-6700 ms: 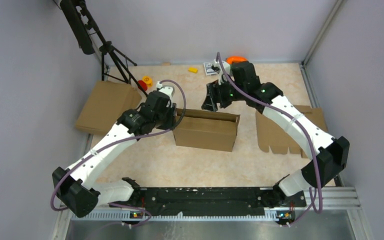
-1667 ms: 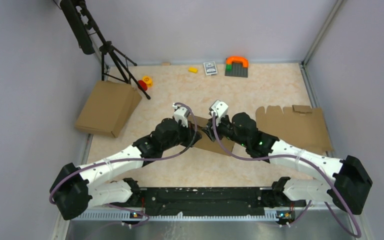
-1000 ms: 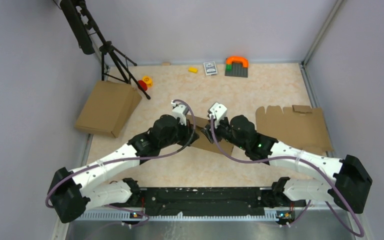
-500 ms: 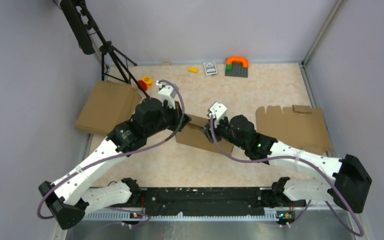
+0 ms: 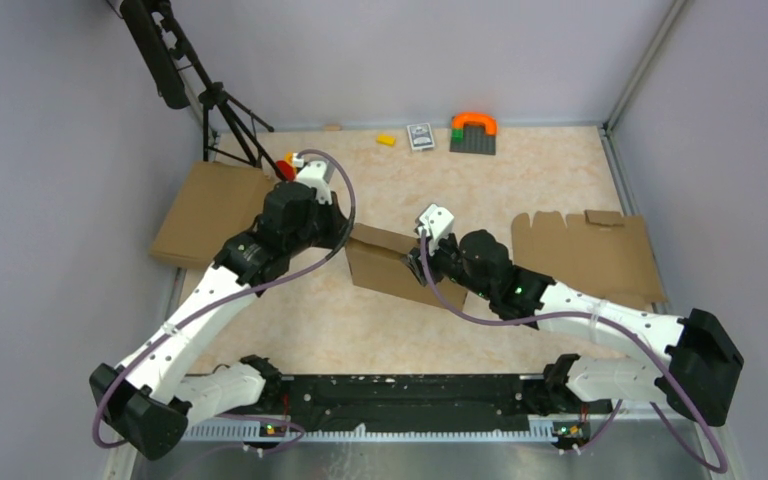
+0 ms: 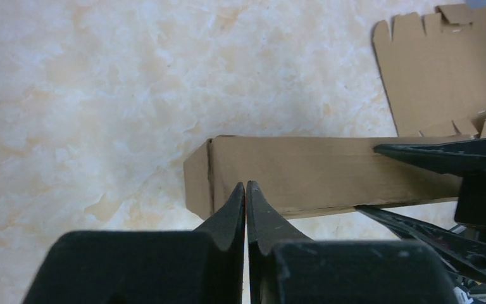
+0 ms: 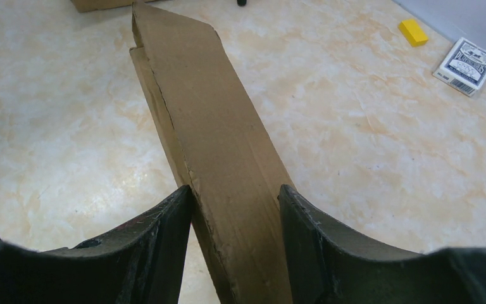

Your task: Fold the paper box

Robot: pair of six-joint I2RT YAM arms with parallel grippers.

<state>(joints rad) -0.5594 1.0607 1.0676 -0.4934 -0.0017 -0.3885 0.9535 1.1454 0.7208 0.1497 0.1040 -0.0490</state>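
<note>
Marbled peach and cream stone pattern covers the table (image 5: 520, 180), which is shut in by plain grey walls (image 5: 410, 50) on three sides. A silver rail (image 5: 430, 428) runs along the near edge where both arms are bolted. A black tripod (image 5: 222, 105) stands in the far left corner, with a small red and yellow toy (image 5: 288, 165) at its foot.

The paper box (image 5: 380, 262) is in the middle of the table, turned up on edge with its narrow face uppermost and one end tapering to a flap. The right gripper (image 7: 235, 193) is part open across that narrow face, one finger on each side. The left gripper (image 6: 245, 187) hangs over the box's left end with its fingers pressed together on nothing. I cannot tell from here whether the tips touch the cardboard.

Well off to the left lies another flat brown box (image 5: 215, 212), partly over the table's edge. To the right sits a notched cardboard sheet (image 5: 585, 255), lying flat. Along the far wall are a yellow block (image 5: 387, 140), a pack of cards (image 5: 421, 135) and a grey brick plate with an orange arch (image 5: 473, 132).
</note>
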